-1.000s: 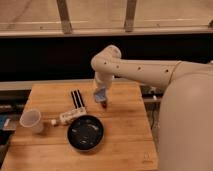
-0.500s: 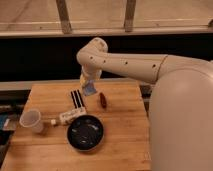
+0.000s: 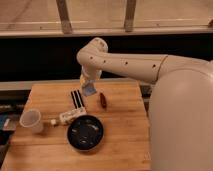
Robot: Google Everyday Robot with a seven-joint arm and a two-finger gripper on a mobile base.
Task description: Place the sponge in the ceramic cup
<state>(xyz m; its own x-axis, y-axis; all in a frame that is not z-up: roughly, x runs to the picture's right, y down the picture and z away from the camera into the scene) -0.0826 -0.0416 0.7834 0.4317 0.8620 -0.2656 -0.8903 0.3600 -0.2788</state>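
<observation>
Tool above rear middle of wooden surface, clamped shut on sponge. Light-blue sponge held clear of surface, high above and right of black strips. Pale ceramic cup upright near left edge, well apart from sponge. Nearer front, black bowl; white packet between cup and bowl. Small reddish item right of strips.

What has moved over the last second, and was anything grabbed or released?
The pincer, shut on the sponge, carried it leftward, toward the ceramic cup, uncovering a reddish object. Nothing was let go. The cup, black bowl, white packet and black strips stayed put.
</observation>
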